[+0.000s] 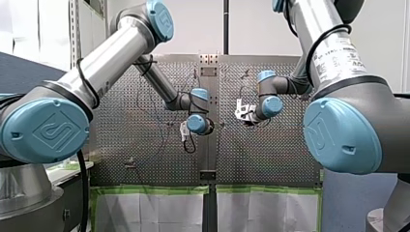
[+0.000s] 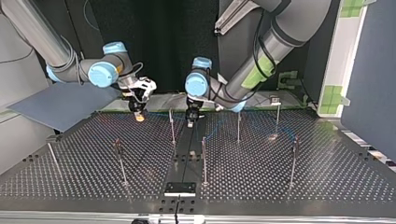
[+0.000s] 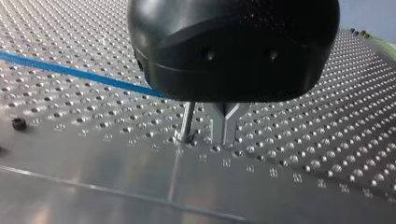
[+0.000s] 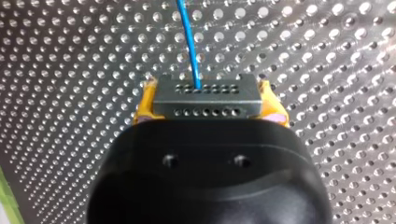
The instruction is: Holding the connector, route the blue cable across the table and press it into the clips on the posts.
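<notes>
In the right wrist view my right gripper point(image 4: 210, 106) is shut on a grey connector point(image 4: 206, 95), its yellow pads point(image 4: 145, 103) on either side. The blue cable point(image 4: 189, 37) leaves the connector's face and runs ahead over the perforated table. In the top view this gripper point(image 2: 139, 113) hovers low near the table's far edge, left of a thin post point(image 2: 172, 126). My left gripper point(image 3: 225, 139) points down with its metal fingers shut and empty, just beside a post point(image 3: 187, 122). The blue cable point(image 3: 70, 70) runs raised above the plate behind it.
Several thin upright posts stand across the table, among them one point(image 2: 238, 126) right of the middle, one point(image 2: 204, 158) nearer the camera and one point(image 2: 293, 161) at the right. A black bracket point(image 2: 180, 188) sits at the near edge. A grey sheet point(image 2: 60, 105) lies at the left.
</notes>
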`<act>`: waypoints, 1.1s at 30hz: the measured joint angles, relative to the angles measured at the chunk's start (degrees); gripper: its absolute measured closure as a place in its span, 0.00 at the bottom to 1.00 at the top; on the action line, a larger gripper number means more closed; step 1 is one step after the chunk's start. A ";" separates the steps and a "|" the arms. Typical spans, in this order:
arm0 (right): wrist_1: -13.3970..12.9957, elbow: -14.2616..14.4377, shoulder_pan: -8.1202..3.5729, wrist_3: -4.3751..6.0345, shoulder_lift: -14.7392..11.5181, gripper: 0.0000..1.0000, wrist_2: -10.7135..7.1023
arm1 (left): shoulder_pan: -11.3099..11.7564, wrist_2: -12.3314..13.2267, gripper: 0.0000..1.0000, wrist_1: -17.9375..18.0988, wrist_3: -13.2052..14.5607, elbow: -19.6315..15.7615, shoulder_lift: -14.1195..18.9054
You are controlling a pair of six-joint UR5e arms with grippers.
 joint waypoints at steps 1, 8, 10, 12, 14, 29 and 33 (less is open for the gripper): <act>0.03 -0.27 -0.05 0.00 0.15 1.00 -0.12 | 0.17 0.22 0.98 -0.33 0.03 0.40 -0.10; 0.08 -1.98 -0.19 0.06 1.36 1.00 -1.09 | 1.44 1.19 0.98 -2.95 0.59 3.72 -0.28; 0.09 -2.52 -0.24 0.09 2.01 1.00 -1.36 | 1.67 1.17 0.98 -3.26 1.20 4.09 -0.28; 0.11 -3.19 -0.31 0.10 2.78 1.00 -1.52 | 1.87 1.14 0.98 -3.55 1.87 4.38 -0.29; 0.14 -3.93 -0.38 0.13 3.51 1.00 -1.62 | 2.02 1.09 0.95 -3.93 2.27 4.64 -0.29; 0.63 -8.91 -1.13 0.46 5.91 1.00 -2.58 | 1.85 -0.27 0.33 -7.06 4.82 5.20 -0.29; 0.66 -8.97 -1.41 0.46 5.92 1.00 -2.70 | 1.07 -0.22 0.06 -8.82 5.10 5.20 -0.27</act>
